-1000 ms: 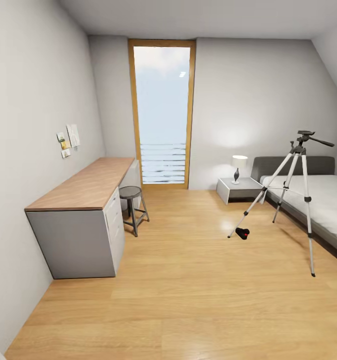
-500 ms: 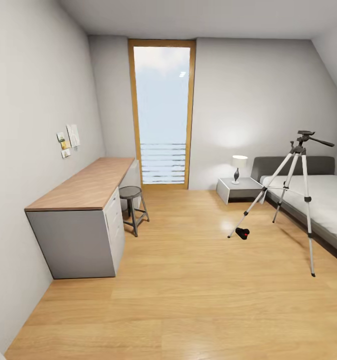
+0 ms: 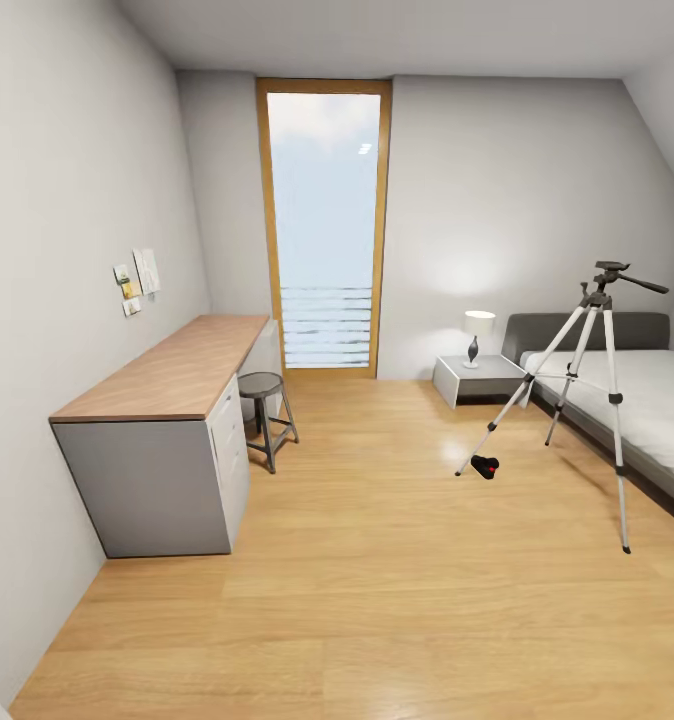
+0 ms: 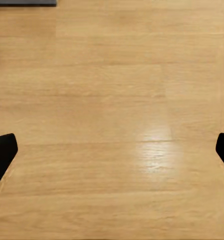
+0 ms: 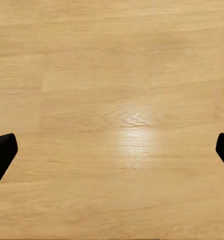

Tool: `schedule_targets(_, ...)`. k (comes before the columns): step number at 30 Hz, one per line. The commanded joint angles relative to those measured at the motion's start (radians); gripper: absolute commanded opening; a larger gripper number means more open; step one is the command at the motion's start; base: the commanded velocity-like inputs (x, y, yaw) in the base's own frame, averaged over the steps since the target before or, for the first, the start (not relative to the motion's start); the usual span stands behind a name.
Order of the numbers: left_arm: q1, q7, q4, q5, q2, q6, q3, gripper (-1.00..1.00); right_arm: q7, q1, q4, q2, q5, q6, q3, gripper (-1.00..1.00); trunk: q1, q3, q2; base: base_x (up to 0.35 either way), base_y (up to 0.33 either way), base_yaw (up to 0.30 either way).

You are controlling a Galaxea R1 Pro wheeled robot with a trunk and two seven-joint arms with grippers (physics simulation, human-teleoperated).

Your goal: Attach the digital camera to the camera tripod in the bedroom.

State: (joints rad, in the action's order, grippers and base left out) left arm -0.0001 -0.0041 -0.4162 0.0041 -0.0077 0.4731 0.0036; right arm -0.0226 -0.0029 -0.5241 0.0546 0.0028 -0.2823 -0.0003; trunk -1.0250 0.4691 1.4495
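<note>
In the head view I look into the bedroom. The camera tripod stands upright on the wood floor at the right, beside the bed, its black head and pan handle on top. The digital camera, small and black with a red button, lies on the floor by the tripod's nearest left foot. My left gripper is open over bare wood floor, black fingertips at both frame edges. My right gripper is open the same way, with floor between its fingertips.
A long wood-topped desk runs along the left wall with a round stool beside it. A tall window is set in the far wall. A nightstand with a lamp and a grey bed stand at the right.
</note>
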Motion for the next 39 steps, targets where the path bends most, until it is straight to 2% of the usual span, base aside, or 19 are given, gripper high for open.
schedule_targets(1,0.0,0.0,0.002,0.001,0.001,0.047,0.0,1.0,-0.004,0.0,-0.022,0.0,0.0,-0.008,0.0,1.0,0.0,0.001,0.0,0.0,0.0,0.0)
schedule_targets(2,0.0,0.0,0.008,0.001,0.001,0.097,-0.001,1.0,-0.005,0.0,-0.041,0.001,-0.001,-0.02,0.0,1.0,0.0,0.001,0.0,0.0,0.0,0.0)
schedule_targets(7,0.0,0.0,0.039,0.002,0.03,0.146,0.001,1.0,-0.005,0.0,-0.052,0.001,-0.004,-0.082,0.0,1.0,0.0,0.001,0.0,0.0,0.0,0.0)
schedule_targets(15,0.0,0.001,0.049,0.003,0.035,0.154,0.0,1.0,-0.005,0.0,-0.017,0.001,-0.005,-0.117,-0.001,1.0,0.0,0.001,0.0,0.0,0.0,-0.013)
schedule_targets(24,0.0,0.002,0.05,0.004,0.035,0.153,0.0,1.0,-0.005,0.0,-0.008,-0.001,-0.005,-0.123,-0.001,1.0,0.0,0.001,0.0,0.031,0.0,-0.254)
schedule_targets(39,0.0,0.003,0.05,0.004,0.035,0.149,0.0,1.0,-0.005,0.0,-0.008,-0.001,-0.005,-0.124,-0.001,1.0,0.0,0.001,0.0,0.291,-0.031,-0.299)
